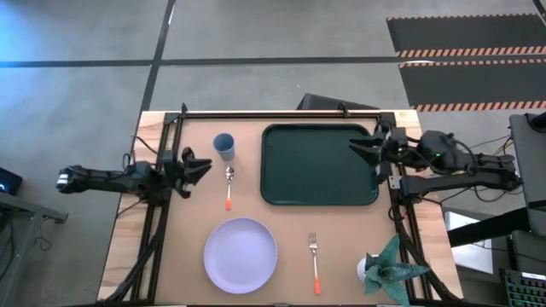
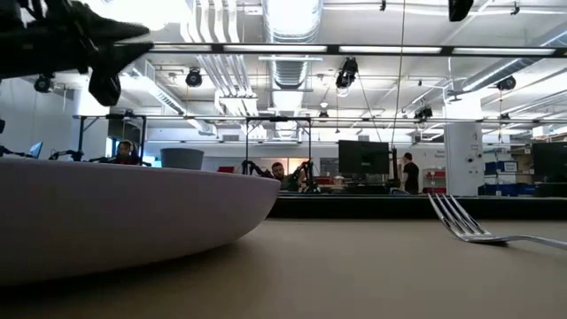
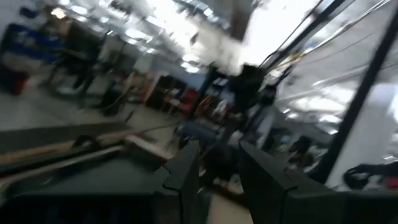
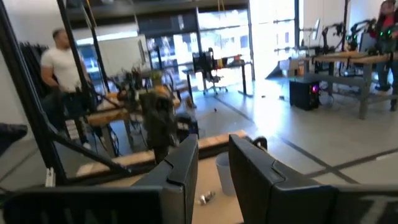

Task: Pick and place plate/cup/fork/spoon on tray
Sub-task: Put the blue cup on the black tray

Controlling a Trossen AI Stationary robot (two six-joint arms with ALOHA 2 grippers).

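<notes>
The pale lavender plate (image 1: 241, 254) lies flat near the table's front edge, with the fork (image 1: 314, 263) to its right. The spoon (image 1: 229, 186) lies left of the dark green tray (image 1: 318, 165), and the light-blue cup (image 1: 223, 145) stands upright just beyond the spoon. My left gripper (image 1: 200, 166) hangs at the table's left side, pointing toward the spoon and cup, its fingers (image 3: 186, 171) parted with nothing between them. My right gripper (image 1: 354, 147) hovers over the tray's right edge, open and holding nothing (image 4: 213, 140).
A small potted plant (image 1: 388, 266) with green spiky leaves stands at the near right corner. Black frame rails (image 1: 273, 112) run along the table's far edge and both sides. Bare wood lies between plate and tray. People stand in the room beyond.
</notes>
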